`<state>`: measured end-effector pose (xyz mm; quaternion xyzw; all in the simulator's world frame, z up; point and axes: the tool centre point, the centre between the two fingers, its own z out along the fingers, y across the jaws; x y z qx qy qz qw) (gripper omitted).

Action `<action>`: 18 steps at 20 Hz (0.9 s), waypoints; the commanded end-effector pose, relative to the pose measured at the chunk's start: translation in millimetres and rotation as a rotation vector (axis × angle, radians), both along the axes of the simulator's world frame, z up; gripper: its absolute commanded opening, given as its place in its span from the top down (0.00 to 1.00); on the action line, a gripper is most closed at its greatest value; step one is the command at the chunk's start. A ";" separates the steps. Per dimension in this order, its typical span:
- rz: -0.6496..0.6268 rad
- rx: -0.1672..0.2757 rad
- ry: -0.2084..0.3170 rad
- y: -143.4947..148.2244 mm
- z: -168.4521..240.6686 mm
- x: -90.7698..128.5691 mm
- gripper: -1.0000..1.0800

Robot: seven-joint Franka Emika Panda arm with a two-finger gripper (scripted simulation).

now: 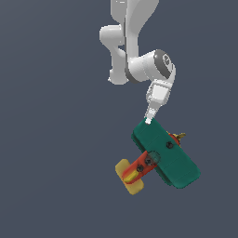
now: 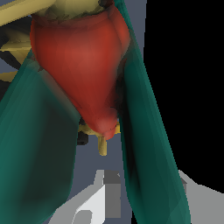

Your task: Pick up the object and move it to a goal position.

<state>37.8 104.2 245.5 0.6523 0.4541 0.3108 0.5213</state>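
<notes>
You are carrying the toy airplane [image 1: 165,155] with teal-green wing, red body and yellow tail at lower right of the exterior frame. The white gripper [image 1: 148,121] is pinching the wing's upper corner; rigid, off-balance, so it may swing.

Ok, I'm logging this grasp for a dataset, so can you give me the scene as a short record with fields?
object: toy airplane, teal-green wing, red body, yellow tail, small propeller
object pose: tilted in the exterior view, tail toward that view's lower left
gripper: gripper at the upper end of the wing
gripper state: appears shut on the wing edge; a finger shows beside the wing in the wrist view
support: no surface visible under the airplane
goal marker: none visible
surroundings: plain dark grey background
</notes>
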 end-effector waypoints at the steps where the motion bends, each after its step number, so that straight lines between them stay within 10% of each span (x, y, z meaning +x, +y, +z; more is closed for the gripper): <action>1: -0.002 0.000 -0.008 4.2 7.1 5.3 1.00; 18: 0.001 0.000 -0.001 16.8 29.1 12.2 1.00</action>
